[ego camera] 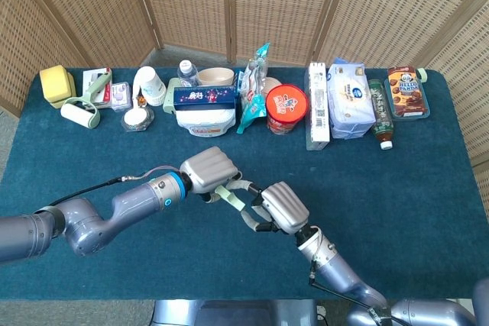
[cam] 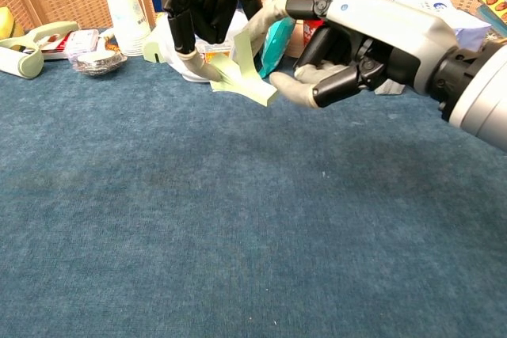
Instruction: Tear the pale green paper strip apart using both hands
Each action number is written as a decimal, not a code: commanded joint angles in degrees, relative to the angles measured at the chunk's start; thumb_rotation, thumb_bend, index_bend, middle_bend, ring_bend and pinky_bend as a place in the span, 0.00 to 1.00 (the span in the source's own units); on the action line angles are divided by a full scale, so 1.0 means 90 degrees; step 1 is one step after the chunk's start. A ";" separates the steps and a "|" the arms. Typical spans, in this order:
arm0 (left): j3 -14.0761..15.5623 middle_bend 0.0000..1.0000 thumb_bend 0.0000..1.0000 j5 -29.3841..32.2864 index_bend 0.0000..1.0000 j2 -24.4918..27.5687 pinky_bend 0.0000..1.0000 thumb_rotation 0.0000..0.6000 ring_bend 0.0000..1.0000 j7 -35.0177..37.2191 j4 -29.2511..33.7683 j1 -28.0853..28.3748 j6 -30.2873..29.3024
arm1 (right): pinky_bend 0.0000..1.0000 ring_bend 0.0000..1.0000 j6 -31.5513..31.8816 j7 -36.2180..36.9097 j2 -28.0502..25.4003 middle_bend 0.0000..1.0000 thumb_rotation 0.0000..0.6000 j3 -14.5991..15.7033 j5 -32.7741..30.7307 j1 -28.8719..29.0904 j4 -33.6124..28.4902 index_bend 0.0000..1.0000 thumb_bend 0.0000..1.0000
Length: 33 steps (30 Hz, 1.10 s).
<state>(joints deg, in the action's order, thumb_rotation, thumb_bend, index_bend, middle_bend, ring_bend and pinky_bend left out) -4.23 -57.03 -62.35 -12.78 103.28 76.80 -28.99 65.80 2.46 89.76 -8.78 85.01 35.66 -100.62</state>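
Head view: left hand and right hand meet over the blue table, the left pinching one end of the pale green paper strip, held off the cloth. Only the left hand grips, so a pull-apart cannot load the paper between them yet. Clutter row sits well apart at the far edge.

Chest view: left fingers clamp the strip's near-left end; right hand is at the other, thumb and finger apart. Strip looks crumpled, not visibly split yet.
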 commanded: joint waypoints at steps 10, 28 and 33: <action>-0.0020 1.00 0.46 0.0033 0.66 -0.0019 1.00 1.00 1.00 0.0002 -0.0069 0.0012 -0.0014 | 0.96 1.00 0.0015 -0.0043 0.0015 1.00 0.89 0.0058 0.0057 -0.0012 -0.0064 0.26 0.48; -0.0019 1.00 0.46 0.0042 0.66 0.0049 1.00 1.00 1.00 0.0021 -0.0001 0.0020 0.0026 | 0.96 1.00 0.0072 -0.0064 0.0057 1.00 0.92 0.0053 0.0129 -0.0012 -0.0004 0.34 0.48; -0.0019 1.00 0.46 0.0040 0.66 0.0047 1.00 1.00 1.00 0.0022 0.0001 0.0023 0.0026 | 0.96 1.00 0.0083 -0.0084 0.0087 1.00 0.95 0.0038 0.0108 -0.0012 0.0018 0.40 0.48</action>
<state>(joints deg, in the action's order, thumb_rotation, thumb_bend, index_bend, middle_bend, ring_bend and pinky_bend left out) -4.40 -56.67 -61.93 -12.58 103.29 77.00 -28.76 66.55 1.70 90.54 -8.43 85.99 35.55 -100.46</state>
